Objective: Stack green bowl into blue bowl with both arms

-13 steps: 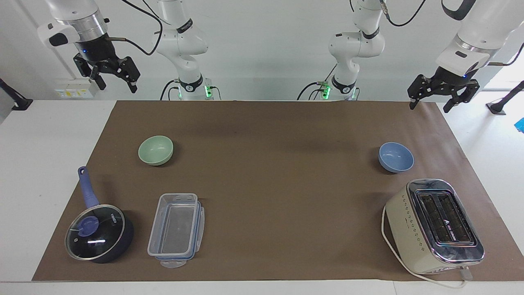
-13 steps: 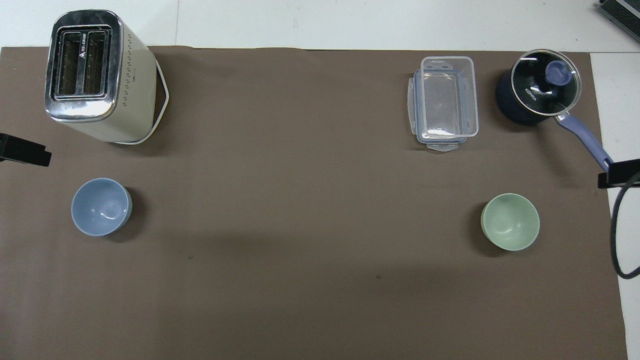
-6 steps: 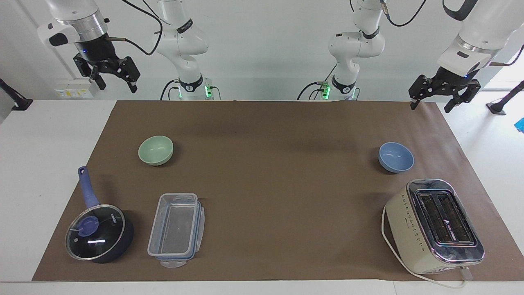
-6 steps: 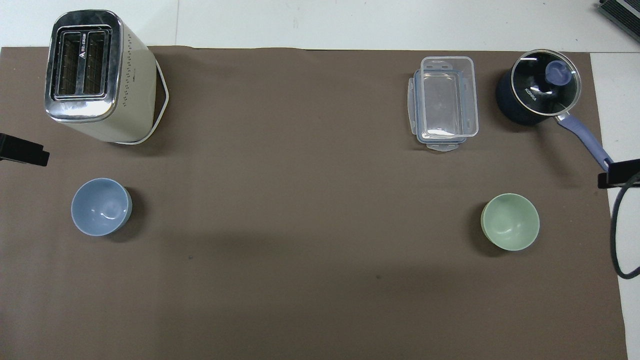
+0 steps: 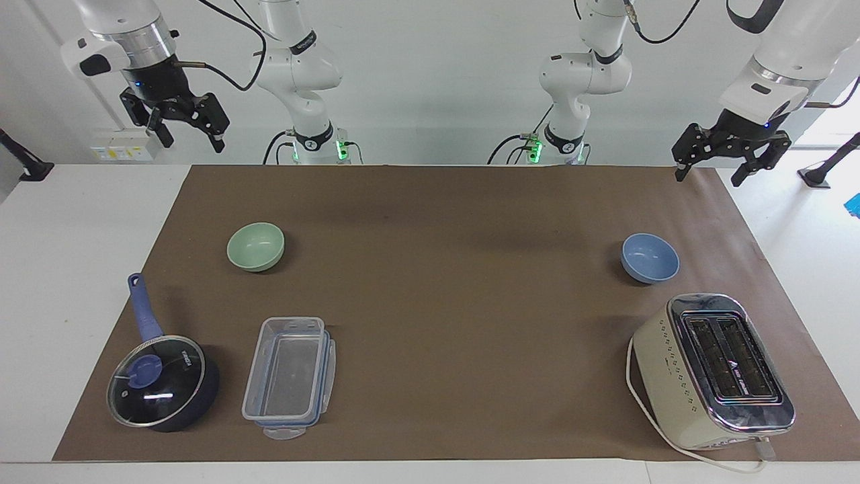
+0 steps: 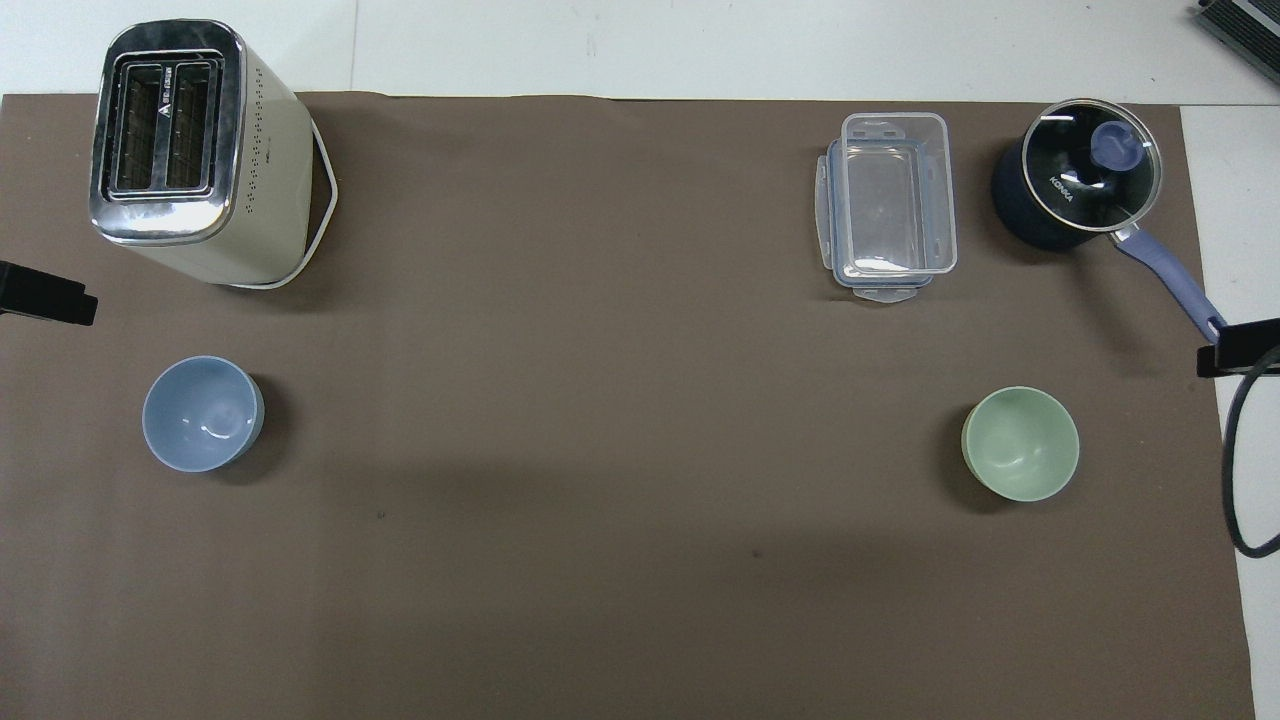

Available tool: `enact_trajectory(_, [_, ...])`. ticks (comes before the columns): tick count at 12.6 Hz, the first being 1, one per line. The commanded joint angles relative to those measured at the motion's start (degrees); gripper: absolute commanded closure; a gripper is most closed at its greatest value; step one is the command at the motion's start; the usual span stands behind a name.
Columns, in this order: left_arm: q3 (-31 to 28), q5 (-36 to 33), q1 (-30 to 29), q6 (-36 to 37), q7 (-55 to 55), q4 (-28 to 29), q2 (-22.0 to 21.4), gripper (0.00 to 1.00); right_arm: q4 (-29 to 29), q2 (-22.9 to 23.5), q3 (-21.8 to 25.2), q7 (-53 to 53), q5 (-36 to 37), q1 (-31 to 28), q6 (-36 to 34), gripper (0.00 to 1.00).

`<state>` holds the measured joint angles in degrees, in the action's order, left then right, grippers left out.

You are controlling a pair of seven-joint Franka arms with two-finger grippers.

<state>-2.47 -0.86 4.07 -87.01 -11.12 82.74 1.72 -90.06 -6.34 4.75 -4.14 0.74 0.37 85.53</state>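
The green bowl [image 5: 255, 246] [image 6: 1020, 443] stands upright and empty on the brown mat toward the right arm's end of the table. The blue bowl [image 5: 650, 257] [image 6: 202, 413] stands upright and empty toward the left arm's end. My right gripper [image 5: 191, 140] hangs open and empty, high over the table's edge by the robots, apart from the green bowl. My left gripper [image 5: 709, 173] hangs open and empty over the mat's corner by the robots, apart from the blue bowl. In the overhead view only one fingertip [image 6: 45, 303] of the left gripper and one fingertip [image 6: 1238, 347] of the right gripper show.
A cream and chrome toaster [image 5: 712, 370] stands farther from the robots than the blue bowl. A dark blue saucepan with a glass lid [image 5: 161, 383] and a clear plastic container [image 5: 289, 376] lie farther out than the green bowl. The brown mat [image 5: 457, 302] covers the table.
The left gripper has drifted very slightly. The right gripper, both bowls and the other things have not moved.
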Motion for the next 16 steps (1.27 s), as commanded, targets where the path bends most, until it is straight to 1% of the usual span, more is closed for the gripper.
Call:
enact_trajectory(1, [-0.4,-0.6,0.2,-0.6,0.0,0.9,-0.8,0.00,-1.7,-1.5,-0.2,-0.1,-0.7,-0.5,0.3,0.00])
enact_trajectory(3, [-0.4,-0.7,0.2,-0.1,0.0,0.9,-0.9,0.00,-1.6,-1.4,-0.2,-0.2,-0.7,-0.5,0.6,0.00])
enact_trajectory(6, [-0.4,-0.7,0.2,-0.1,0.0,1.0,-0.9,0.00,1.7,1.8,0.0,-0.1,-1.0,-1.3,0.6,0.00])
enact_trajectory(8, [-0.4,-0.7,0.2,-0.1,0.1,1.0,-0.9,0.00,1.1,1.7,0.3,-0.4,-0.2,-0.8,2.7,0.00])
enact_trajectory(11, [-0.4,-0.7,0.2,-0.1,0.1,1.1,-1.0,0.00,-1.2,0.4,-0.1,-4.8,-0.8,-0.1,2.9,0.00])
enact_trajectory(13, [-0.4,-0.7,0.2,-0.4,-0.3,1.2,-1.0,0.00,-2.4,-0.6,-0.3,-5.4,-1.0,0.2,2.5,0.00])
enact_trajectory(16, [-0.4,-0.6,0.2,-0.7,-0.6,1.4,-1.1,0.00,-1.7,-0.3,0.3,-4.1,-1.1,-0.3,2.4,0.00])
